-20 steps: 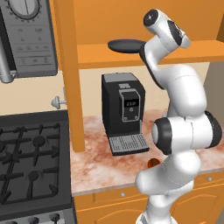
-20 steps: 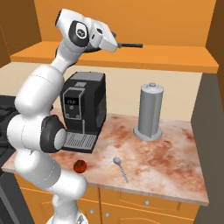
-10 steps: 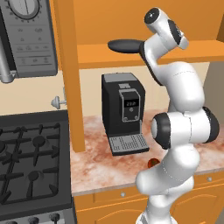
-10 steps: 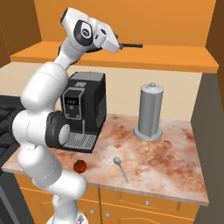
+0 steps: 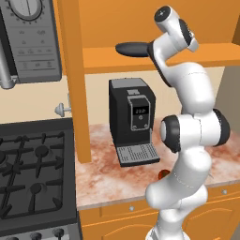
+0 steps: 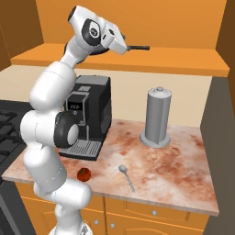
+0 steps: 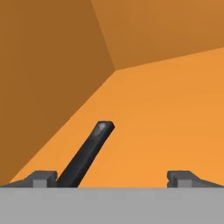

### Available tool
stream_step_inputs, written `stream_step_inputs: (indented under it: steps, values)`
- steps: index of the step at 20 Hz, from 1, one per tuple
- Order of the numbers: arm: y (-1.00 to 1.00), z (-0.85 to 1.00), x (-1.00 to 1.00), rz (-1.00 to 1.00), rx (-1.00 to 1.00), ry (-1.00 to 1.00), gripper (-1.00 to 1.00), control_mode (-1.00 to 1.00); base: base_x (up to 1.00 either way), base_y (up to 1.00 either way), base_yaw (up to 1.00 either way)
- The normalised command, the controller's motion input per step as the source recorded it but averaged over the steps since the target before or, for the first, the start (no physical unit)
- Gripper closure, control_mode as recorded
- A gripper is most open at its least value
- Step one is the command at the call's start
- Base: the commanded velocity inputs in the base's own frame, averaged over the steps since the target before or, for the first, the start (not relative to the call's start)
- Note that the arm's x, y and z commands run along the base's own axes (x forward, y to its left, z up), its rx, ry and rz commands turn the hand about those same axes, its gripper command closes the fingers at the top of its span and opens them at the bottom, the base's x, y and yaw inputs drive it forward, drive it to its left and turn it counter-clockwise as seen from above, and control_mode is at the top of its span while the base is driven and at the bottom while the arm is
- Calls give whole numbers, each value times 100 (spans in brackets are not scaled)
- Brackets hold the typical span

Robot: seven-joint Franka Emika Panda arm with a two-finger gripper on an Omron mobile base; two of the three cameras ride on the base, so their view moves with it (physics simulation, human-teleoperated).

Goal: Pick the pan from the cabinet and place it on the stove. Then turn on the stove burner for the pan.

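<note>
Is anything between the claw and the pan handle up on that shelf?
Nothing visible. In the hand view the pan handle already lies between the open claw tips, close to one of them, over bare cabinet shelf.

Pan [image 5: 133, 48] in cabinet [image 5: 197, 54] (above counter [image 6: 174, 158]).

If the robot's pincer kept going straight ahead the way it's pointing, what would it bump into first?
Probably the pan's handle, which lies between the open pincer fingertips, nearer one side. Past it are the cabinet shelf and back wall, though depth is hard to judge.
</note>
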Motion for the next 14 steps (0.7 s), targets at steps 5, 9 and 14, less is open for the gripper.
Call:
stream_step_inputs:
  steps: [5,9,14]
  values:
    - [0,-2,22,0,4,0,-100,-100,0,0,0]
    - [0,-5,20,0,4,1,-100,-100,0,0,0]
    - [0,-10,16,0,3,1,-100,-100,0,0,0]
